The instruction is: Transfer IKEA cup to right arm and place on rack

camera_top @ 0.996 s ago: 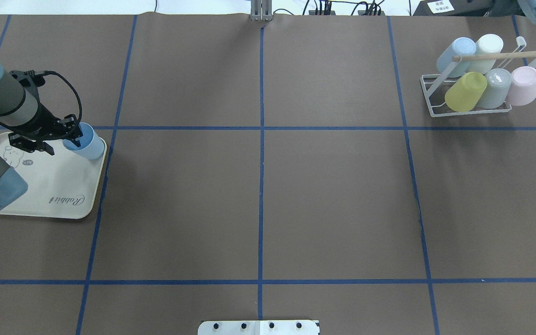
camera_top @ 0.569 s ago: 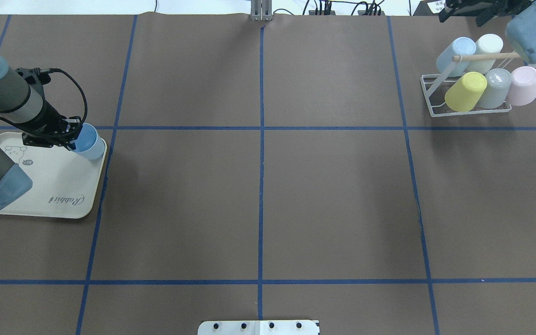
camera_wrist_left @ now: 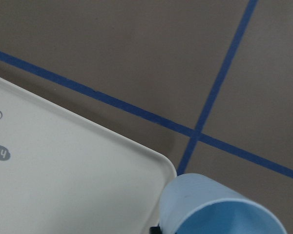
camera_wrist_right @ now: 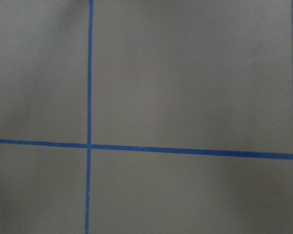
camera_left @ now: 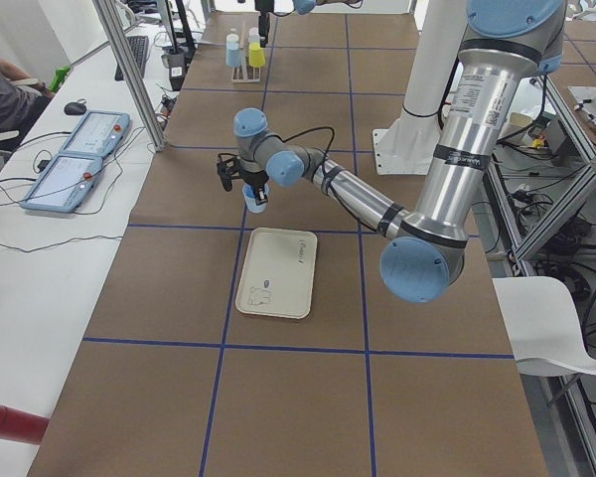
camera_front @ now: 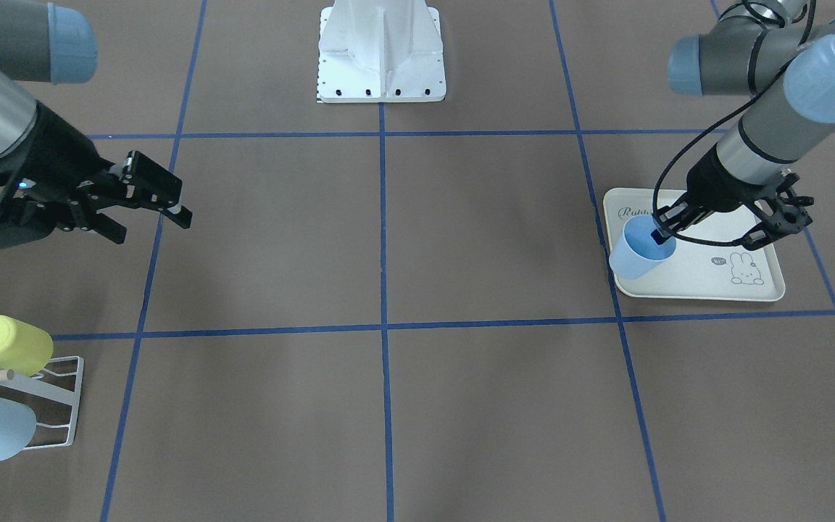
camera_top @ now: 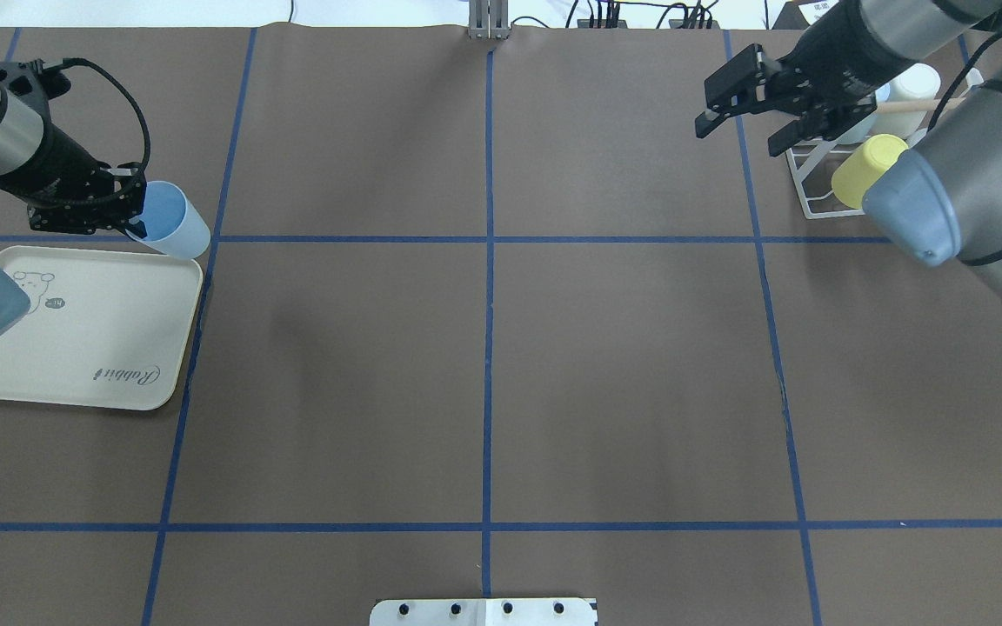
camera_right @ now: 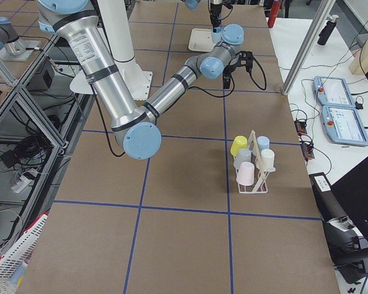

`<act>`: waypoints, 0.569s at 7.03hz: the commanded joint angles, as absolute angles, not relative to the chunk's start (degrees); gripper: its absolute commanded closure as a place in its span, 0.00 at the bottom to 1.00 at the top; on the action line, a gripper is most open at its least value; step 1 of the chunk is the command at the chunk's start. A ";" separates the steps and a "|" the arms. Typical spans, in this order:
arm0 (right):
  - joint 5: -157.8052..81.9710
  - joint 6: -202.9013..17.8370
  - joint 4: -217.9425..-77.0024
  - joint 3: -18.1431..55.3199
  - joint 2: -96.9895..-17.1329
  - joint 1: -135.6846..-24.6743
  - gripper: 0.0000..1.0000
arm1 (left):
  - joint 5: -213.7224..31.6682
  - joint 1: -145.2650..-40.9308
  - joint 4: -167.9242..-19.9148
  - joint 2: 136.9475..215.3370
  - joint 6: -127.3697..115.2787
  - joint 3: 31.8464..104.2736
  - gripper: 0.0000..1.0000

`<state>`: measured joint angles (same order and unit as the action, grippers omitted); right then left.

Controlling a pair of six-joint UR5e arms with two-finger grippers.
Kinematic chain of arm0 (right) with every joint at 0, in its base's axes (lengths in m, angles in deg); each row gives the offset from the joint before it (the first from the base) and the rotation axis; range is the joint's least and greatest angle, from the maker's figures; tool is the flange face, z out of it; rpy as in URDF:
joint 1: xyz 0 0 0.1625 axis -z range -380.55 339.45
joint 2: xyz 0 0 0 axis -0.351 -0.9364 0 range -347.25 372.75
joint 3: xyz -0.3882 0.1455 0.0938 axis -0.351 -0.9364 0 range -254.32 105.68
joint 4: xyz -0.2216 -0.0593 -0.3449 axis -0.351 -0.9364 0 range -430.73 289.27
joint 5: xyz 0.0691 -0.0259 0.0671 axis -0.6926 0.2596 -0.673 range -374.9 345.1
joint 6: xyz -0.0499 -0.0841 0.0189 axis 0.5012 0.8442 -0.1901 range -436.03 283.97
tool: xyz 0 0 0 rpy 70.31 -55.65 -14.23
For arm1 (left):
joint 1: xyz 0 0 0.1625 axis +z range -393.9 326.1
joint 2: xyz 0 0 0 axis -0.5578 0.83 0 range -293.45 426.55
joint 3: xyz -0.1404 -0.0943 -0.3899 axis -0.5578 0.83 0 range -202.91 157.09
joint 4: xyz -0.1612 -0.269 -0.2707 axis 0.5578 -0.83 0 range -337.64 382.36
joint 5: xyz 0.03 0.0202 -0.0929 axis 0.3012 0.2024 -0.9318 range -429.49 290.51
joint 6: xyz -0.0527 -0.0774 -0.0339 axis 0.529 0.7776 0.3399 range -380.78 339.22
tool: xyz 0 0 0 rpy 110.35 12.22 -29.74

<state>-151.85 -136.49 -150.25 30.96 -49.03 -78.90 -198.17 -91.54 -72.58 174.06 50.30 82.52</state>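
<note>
Plenty of open table point(camera_top: 623, 365) between the tray point(camera_top: 75, 348) and the rack point(camera_top: 804, 198); cups point(camera_top: 871, 165) crowd the rack's prongs.

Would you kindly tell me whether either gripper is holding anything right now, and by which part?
The left gripper holds the blue cup by its rim; the right gripper is open and holds nothing.

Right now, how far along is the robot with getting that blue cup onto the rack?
Early. Done: the left claw grips the blue cup, held clear of the cream tray. In hand: the right claw is open and empty near the rack. Left: the handover and placing it on the rack.
</note>
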 commanded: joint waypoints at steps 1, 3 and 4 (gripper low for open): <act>-144.13 -156.80 -133.82 31.50 -49.13 -71.29 0.02 | -198.69 -91.30 -70.19 180.43 60.46 85.10 1.00; -144.01 -167.99 -123.52 32.11 -49.13 -69.60 0.02 | -203.50 -89.46 -77.34 182.82 67.00 87.82 1.00; -143.83 -173.36 -116.24 31.33 -49.30 -68.46 0.02 | -205.09 -88.93 -85.14 182.74 73.99 87.40 1.00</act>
<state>-144.20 -166.17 -124.60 31.76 -49.18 -69.88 -202.70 -89.77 -77.36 182.29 67.18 86.99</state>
